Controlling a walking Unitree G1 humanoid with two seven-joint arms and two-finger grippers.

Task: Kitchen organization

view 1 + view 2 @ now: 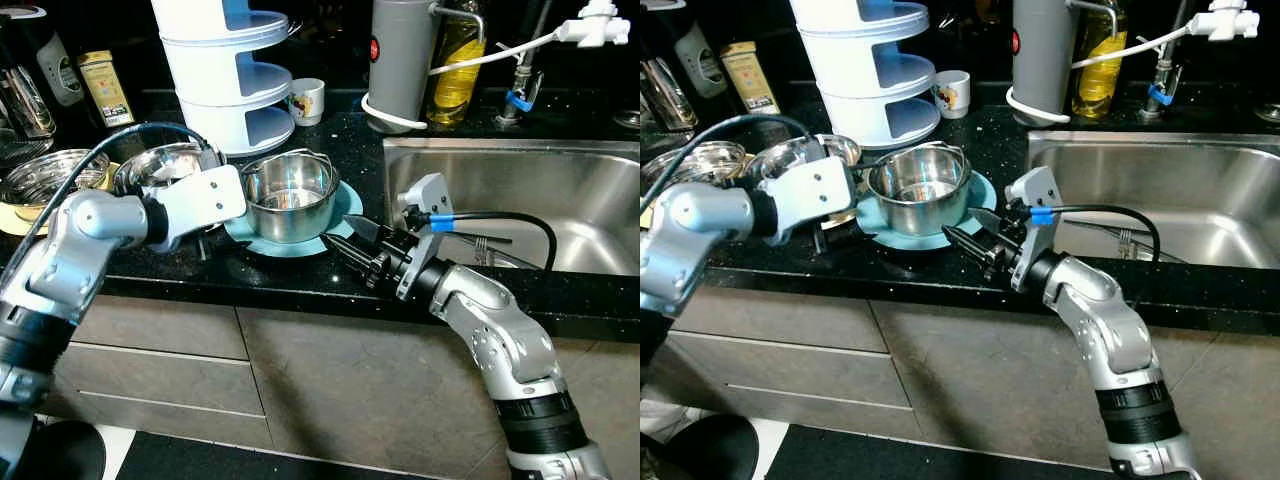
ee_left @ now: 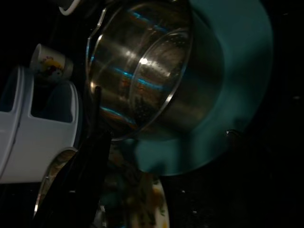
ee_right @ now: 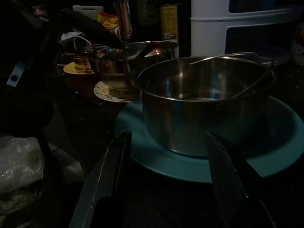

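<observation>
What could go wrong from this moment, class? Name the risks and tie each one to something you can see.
1. The steel pot sits loose on the teal plate; a push from the open right tool may slide both.
2. The plate lies close to the counter's front edge, so a nudge forward could tip it off.
3. The left tool is crowded between the pot and a steel bowl, and may knock one.

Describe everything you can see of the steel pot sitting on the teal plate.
The shiny round stainless steel pot stands upright on a round teal plate on the black speckled countertop. It is open-topped, with a thin wire bail handle lying along its rim and its bare bottom visible inside. The right tool, open, faces its wall without touching.
</observation>
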